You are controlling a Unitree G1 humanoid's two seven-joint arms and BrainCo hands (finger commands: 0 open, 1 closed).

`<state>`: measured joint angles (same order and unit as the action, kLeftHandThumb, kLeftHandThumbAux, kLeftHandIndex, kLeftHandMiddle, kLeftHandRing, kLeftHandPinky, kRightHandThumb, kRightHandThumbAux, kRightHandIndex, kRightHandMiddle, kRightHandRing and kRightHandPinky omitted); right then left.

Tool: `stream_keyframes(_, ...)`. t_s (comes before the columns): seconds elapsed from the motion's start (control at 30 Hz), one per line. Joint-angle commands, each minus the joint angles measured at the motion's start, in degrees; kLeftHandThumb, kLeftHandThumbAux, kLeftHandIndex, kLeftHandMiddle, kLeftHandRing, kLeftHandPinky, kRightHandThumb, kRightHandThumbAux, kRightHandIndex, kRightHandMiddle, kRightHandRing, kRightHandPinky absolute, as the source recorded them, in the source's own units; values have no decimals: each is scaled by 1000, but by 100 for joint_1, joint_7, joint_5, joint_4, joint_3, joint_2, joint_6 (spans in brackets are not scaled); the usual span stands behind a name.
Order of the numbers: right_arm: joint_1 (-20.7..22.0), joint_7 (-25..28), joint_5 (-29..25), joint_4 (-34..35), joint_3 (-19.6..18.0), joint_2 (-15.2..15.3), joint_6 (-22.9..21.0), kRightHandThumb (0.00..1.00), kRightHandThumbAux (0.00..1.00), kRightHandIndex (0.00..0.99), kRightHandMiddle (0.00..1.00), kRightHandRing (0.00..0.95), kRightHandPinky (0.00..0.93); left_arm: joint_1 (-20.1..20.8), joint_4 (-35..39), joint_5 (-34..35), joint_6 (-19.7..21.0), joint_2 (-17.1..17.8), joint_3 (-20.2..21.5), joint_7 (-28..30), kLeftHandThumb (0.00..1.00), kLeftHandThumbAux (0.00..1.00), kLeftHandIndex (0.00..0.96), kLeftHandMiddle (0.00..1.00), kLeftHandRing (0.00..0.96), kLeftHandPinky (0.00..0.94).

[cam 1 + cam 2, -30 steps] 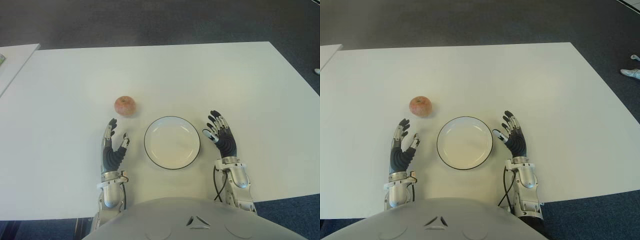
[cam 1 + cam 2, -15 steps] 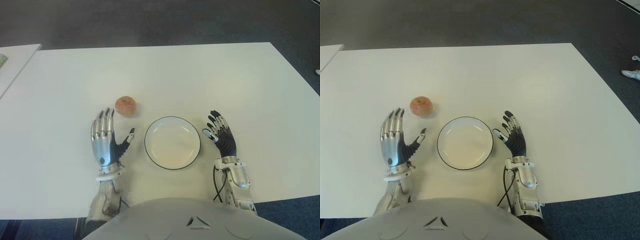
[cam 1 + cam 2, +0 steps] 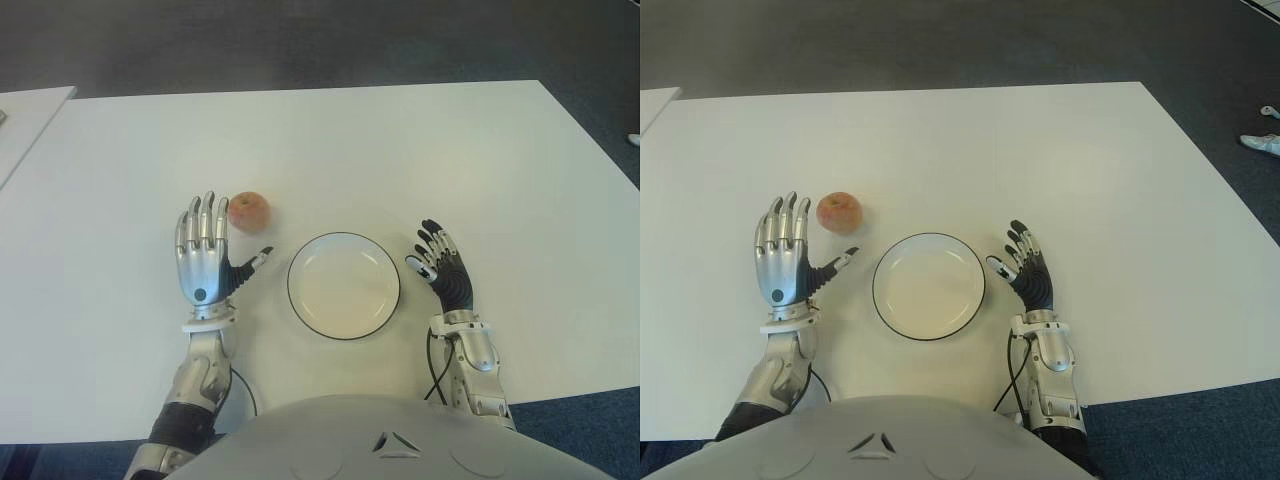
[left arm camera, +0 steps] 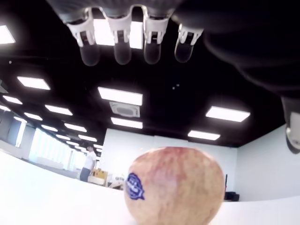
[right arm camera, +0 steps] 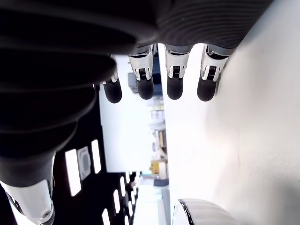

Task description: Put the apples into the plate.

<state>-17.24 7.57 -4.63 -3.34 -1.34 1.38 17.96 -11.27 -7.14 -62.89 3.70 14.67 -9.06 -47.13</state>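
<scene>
Room: a white table [image 3: 400, 150] on dark carpet [image 3: 300, 40]; ceiling lights [image 4: 119, 95] show in the left wrist view, with a person far off behind the table.
Left hand: the left hand [image 3: 203, 258] is raised, back plate toward the head camera, fingers [image 3: 209, 220] straight and slightly fanned, thumb stuck out toward the plate; it holds nothing. Its fingertips are just beside the apple, on the apple's left, and I cannot tell whether they touch.
Apple: the apple [image 3: 249, 211] sits on the table, outside the plate, beyond and left of it. In the left wrist view it [image 4: 174, 185] stands close before the palm, a small blue sticker [image 4: 134, 186] on its side.
Plate: the plate [image 3: 303, 312] is white with a dark rim, bare inside, between the two hands.
Right hand: the right hand [image 3: 442, 270] shows just right of the plate, palm turned inward, fingers loosely extended, gripping nothing.
Side: a second white table [image 3: 30, 115] edges in at far left.
</scene>
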Motion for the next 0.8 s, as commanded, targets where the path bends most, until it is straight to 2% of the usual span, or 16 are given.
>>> stream_keyframes(0.03,33,19,-9,-105,2,13,-44,310,671,91,70,65,114,423,542,243,221,192,-27,1108,293,387,78,59,51,95)
stream_keyframes(0.3,70,-1,6,-214,5,-20,14,330,667,87,68,60,108,406,1567,486,596,539,14,2861,264,379,85,78,80,143)
stream_keyframes(0.5,107,-19,25,-324,30,-63,81,326,663,87,65,51,92,564,1770,449,678,802,30,3495,265,376,108,96,95,154)
stream_keyframes(0.6,109,-11,29,-370,52,-76,106,313,664,82,63,46,85,679,1873,418,641,1043,16,3890,267,374,125,109,102,155)
stream_keyframes(0.8,109,0,17,-420,66,-89,109,308,669,79,69,50,96,819,1954,406,547,1343,-28,4299,278,377,158,139,127,178)
